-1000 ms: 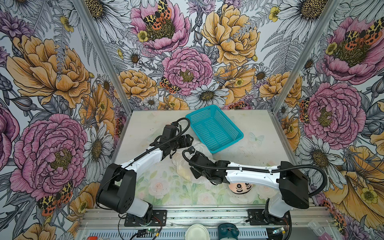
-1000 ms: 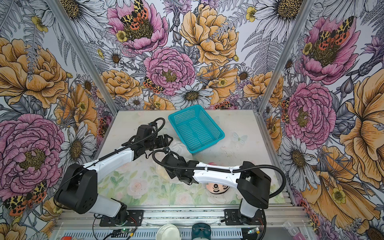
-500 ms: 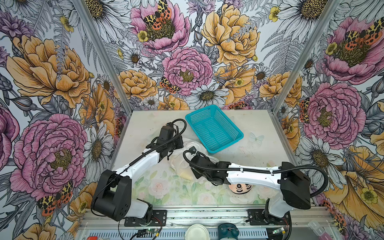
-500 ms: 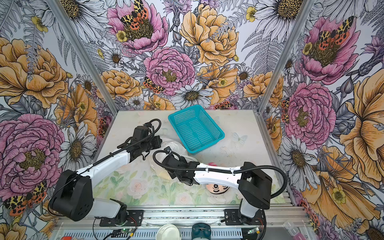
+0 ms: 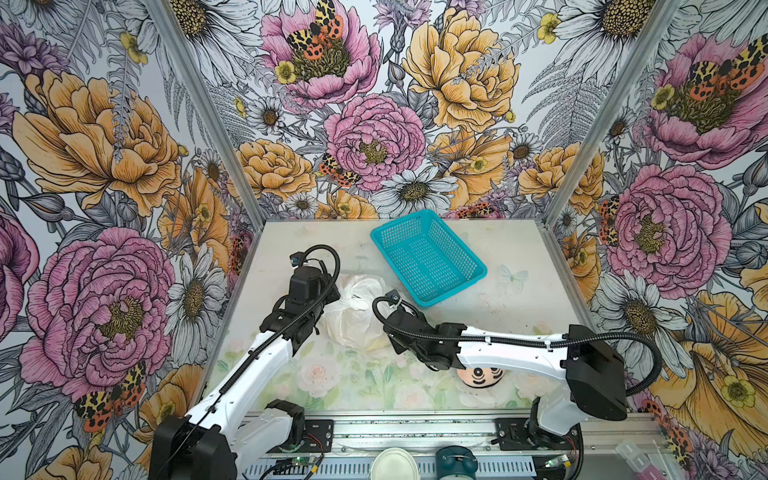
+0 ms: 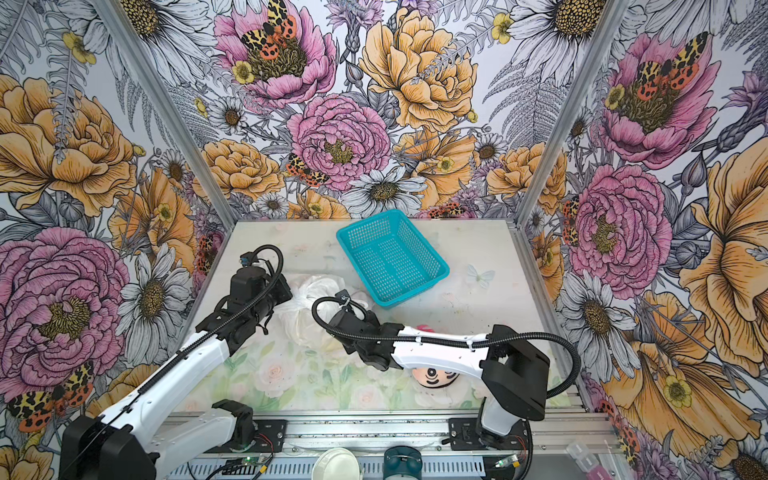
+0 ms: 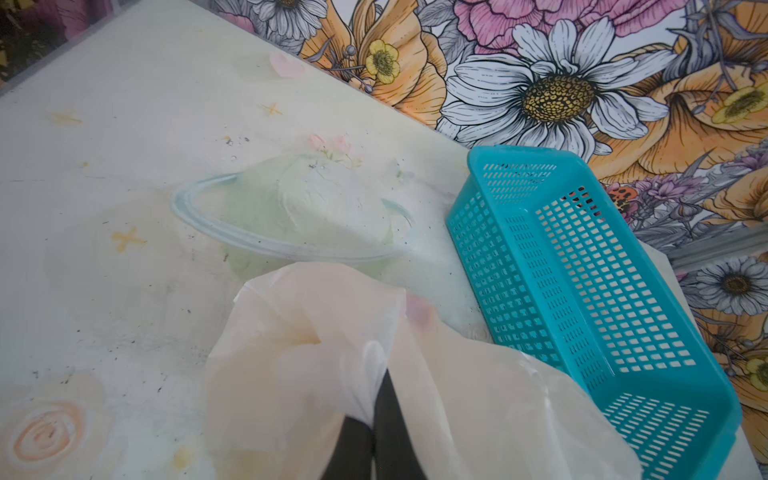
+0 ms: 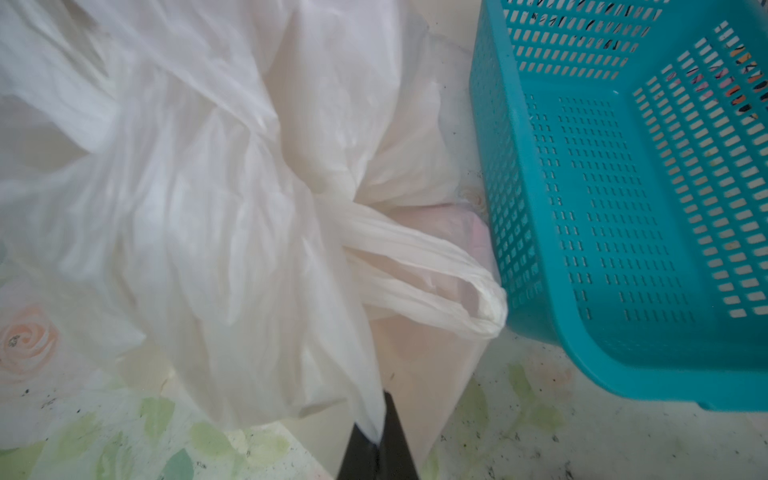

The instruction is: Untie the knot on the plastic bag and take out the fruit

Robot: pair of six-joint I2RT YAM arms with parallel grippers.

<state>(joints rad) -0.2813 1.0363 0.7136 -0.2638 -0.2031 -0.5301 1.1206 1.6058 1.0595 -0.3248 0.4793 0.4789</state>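
White bag (image 5: 356, 320) is lying about mid-table, wedged between the two arms. The big change from a second ago is the left gripper (image 7: 372, 413). It was over the bag's back part by the basket (image 5: 428, 257) with its jaws apart. Now it's swung back toward the left edge, fingers pressed together on a fold of bag film. Right gripper (image 8: 376, 430) hasn't really budged: same spot at the bag's front-right side, also clamped on a pinch of film. More of the bag shows from above now that the left arm is off it. The knot (image 8: 332, 203) looks still tied, just a bunched spot with a strap loop (image 8: 419, 270) coming out of it and reaching the basket's wall. Room-wise, the basket sits skewed near the back edge, its near corner just beside the bag. There's bare table (image 5: 523, 266) between the basket and the right edge, and a narrower bare strip along the left edge past the left arm. The front-left stretch is open too. The doll (image 5: 482, 376) is near the front edge, half under the right arm and well apart from the bag. Count: one bag, one basket, one doll, two grippers. The fruit (image 5: 374, 341) I can't count at all, it's only a yellowish patch through the film.
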